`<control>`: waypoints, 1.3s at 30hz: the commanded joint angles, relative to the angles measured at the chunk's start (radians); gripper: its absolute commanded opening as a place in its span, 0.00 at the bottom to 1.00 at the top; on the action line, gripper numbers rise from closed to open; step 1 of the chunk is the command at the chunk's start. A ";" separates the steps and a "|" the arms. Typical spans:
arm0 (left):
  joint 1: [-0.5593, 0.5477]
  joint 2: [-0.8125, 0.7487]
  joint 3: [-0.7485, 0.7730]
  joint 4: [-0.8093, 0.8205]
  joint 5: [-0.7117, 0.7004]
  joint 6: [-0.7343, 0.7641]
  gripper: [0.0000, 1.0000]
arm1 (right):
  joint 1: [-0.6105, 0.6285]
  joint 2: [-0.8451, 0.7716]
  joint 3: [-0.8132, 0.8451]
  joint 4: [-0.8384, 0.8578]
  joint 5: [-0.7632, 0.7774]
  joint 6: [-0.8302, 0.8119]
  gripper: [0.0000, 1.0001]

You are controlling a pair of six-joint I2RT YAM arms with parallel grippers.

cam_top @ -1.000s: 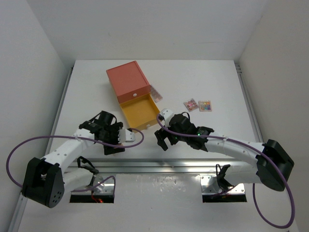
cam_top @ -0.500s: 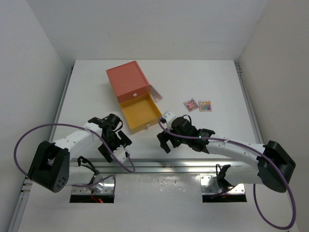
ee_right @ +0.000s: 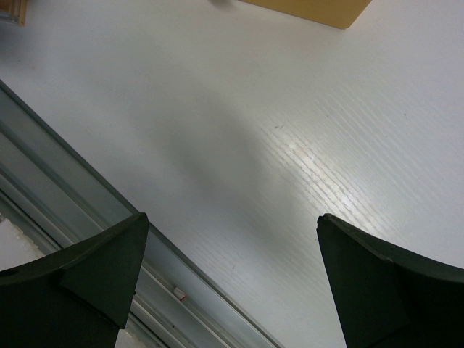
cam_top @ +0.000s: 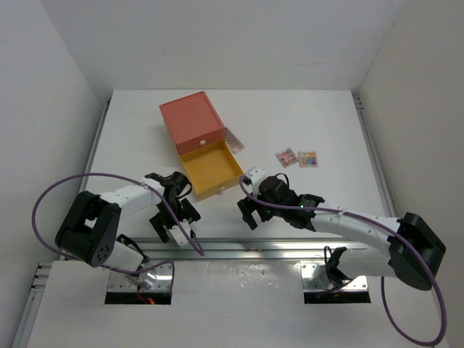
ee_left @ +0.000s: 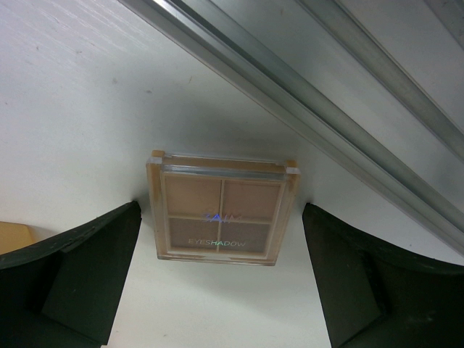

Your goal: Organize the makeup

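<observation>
A tan four-pan eyeshadow palette lies flat on the white table beside the metal rail. My left gripper is open, and the palette lies between its fingertips, untouched. In the top view the left gripper hangs over the near edge and hides this palette. Two small multicoloured palettes lie right of the drawer box, and another palette peeks out beside it. My right gripper is open over bare table, and the right wrist view shows nothing between the jaws of the right gripper.
The orange-red drawer box stands at centre back with its yellow drawer pulled out toward me. A metal rail runs along the near table edge. White walls close the table in on three sides.
My left gripper has swung back toward the near rail and now points down at the tan palette. The right gripper has barely shifted. Both stayed open.
</observation>
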 commanded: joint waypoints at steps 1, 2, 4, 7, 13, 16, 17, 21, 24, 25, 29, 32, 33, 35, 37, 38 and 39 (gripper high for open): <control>-0.009 0.015 0.019 0.011 -0.006 0.131 1.00 | 0.005 -0.028 -0.010 0.012 0.021 0.017 0.99; -0.009 0.024 0.019 0.021 -0.006 0.131 1.00 | 0.005 -0.029 -0.008 0.012 0.022 0.017 0.99; -0.009 0.047 0.009 0.022 -0.006 0.119 1.00 | 0.005 -0.026 -0.007 0.010 0.025 0.016 0.99; -0.009 0.073 0.009 0.031 -0.033 0.089 0.93 | 0.005 -0.023 -0.001 0.004 0.025 0.012 0.99; -0.030 0.047 -0.020 -0.007 -0.043 0.030 0.54 | 0.003 -0.028 0.007 -0.005 0.051 0.003 0.99; -0.041 -0.005 -0.009 -0.067 0.017 -0.045 0.42 | -0.001 -0.035 0.010 0.004 0.070 0.006 0.99; -0.041 -0.020 0.021 -0.105 0.034 -0.068 0.40 | -0.006 -0.040 0.016 0.006 0.083 0.006 0.99; -0.041 -0.078 0.125 -0.204 0.143 -0.191 0.34 | -0.055 -0.039 0.076 -0.060 0.143 0.020 0.99; -0.021 -0.111 0.204 -0.310 0.250 -0.263 0.33 | -0.133 -0.011 0.151 -0.172 0.156 0.055 0.99; -0.021 -0.111 0.257 -0.343 0.275 -0.284 0.33 | -0.151 -0.009 0.195 -0.188 0.147 0.077 0.99; -0.001 -0.102 0.400 -0.377 0.387 -0.424 0.30 | -0.309 0.006 0.258 -0.235 0.073 0.124 0.99; 0.036 -0.036 0.532 -0.335 0.521 -0.662 0.30 | -0.418 0.032 0.311 -0.251 0.012 0.135 0.99; 0.048 0.015 0.593 -0.261 0.534 -0.733 0.32 | -0.447 0.064 0.338 -0.257 0.013 0.128 0.99; 0.048 0.061 0.637 -0.155 0.534 -0.962 0.33 | -0.504 0.095 0.381 -0.266 0.015 0.126 0.99; 0.048 0.095 0.649 0.046 0.481 -1.109 0.33 | -0.569 0.177 0.436 -0.316 0.015 0.123 0.99; 0.048 0.124 0.649 0.104 0.456 -1.199 0.33 | -0.582 0.198 0.474 -0.329 0.015 0.121 0.99; 0.048 0.141 0.649 0.150 0.416 -1.223 0.33 | -0.624 0.216 0.494 -0.356 0.015 0.118 0.99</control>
